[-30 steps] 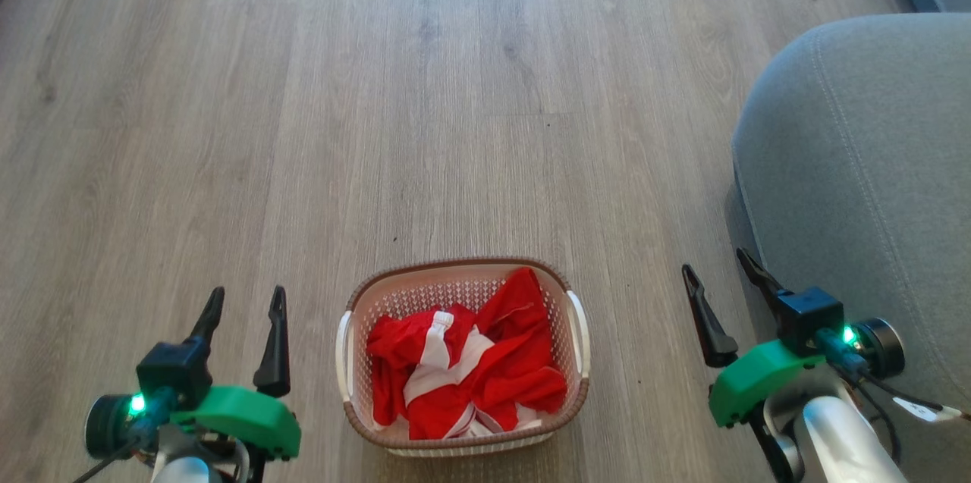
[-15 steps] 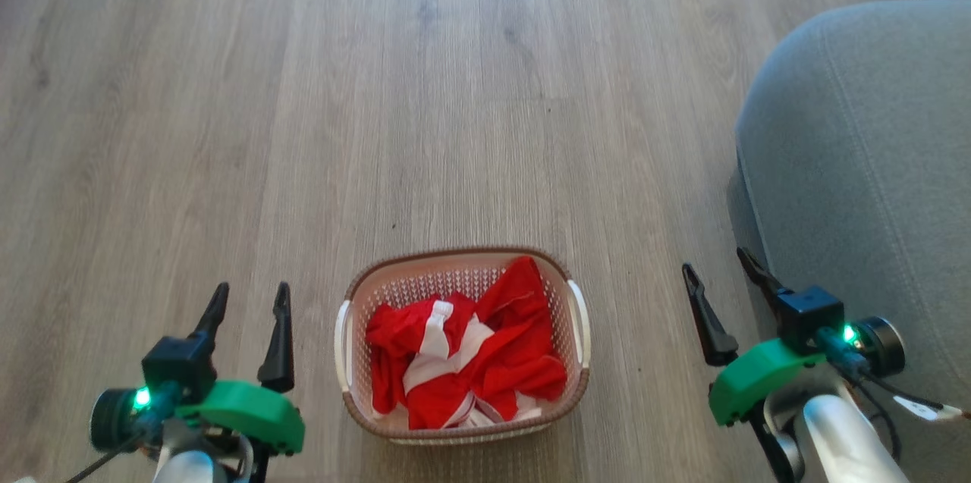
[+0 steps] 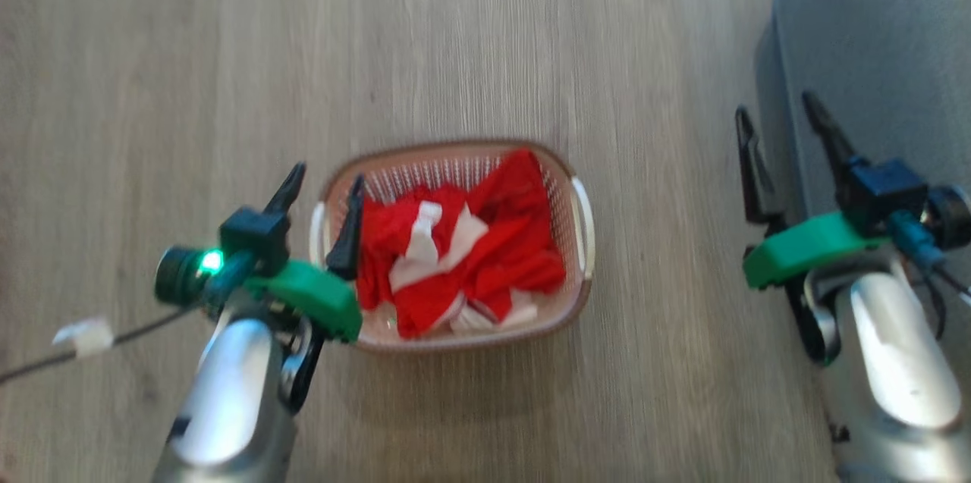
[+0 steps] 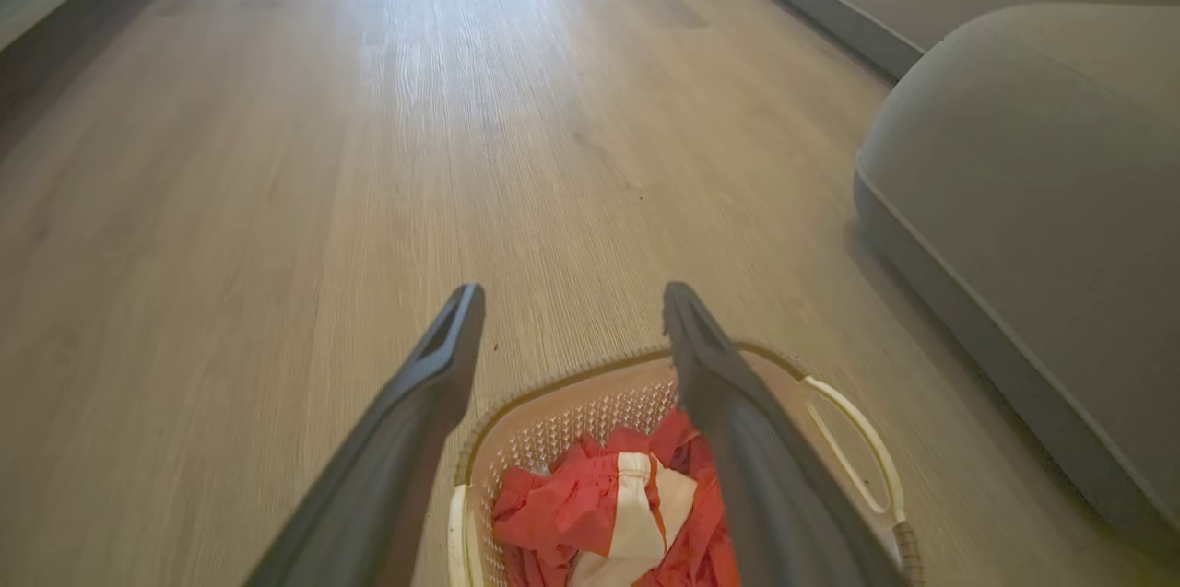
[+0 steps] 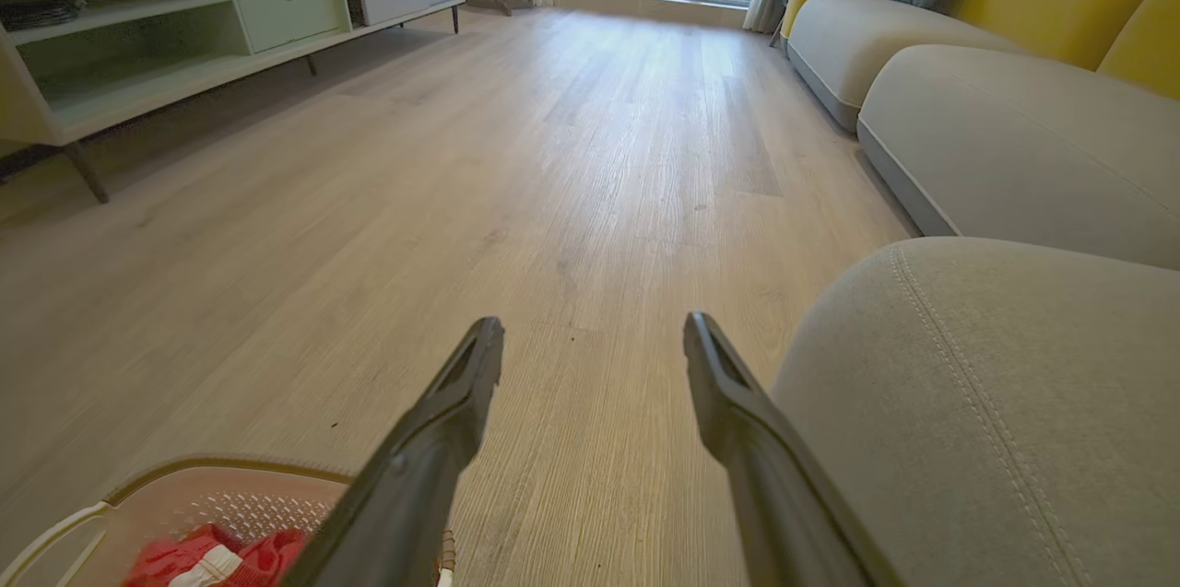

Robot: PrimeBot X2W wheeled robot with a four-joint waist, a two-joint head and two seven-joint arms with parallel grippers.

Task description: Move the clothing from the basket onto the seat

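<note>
The cream basket (image 3: 582, 214) with a brown rim stands on the wooden floor, and the red and white clothing (image 3: 485, 255) lies crumpled inside it. My left gripper (image 3: 327, 176) is open above the basket's left edge, one finger over the clothing, the other outside the rim. From the left wrist, the open left gripper (image 4: 572, 292) straddles the basket's rim (image 4: 572, 377) above the clothing (image 4: 599, 513). My right gripper (image 3: 776, 108) is open and empty, between the basket and the grey seat (image 3: 880, 20). The right wrist view shows the right gripper (image 5: 590, 324) beside the seat (image 5: 996, 403).
Bare wooden floor (image 3: 455, 28) stretches ahead of the basket. In the right wrist view a low pale cabinet (image 5: 138, 25) lines the left wall, and a grey and yellow sofa (image 5: 968, 34) runs behind the seat.
The head camera has tipped down and the picture has blurred. My left gripper has moved right and forward to the basket's left rim. My right gripper has moved forward beside the seat.
</note>
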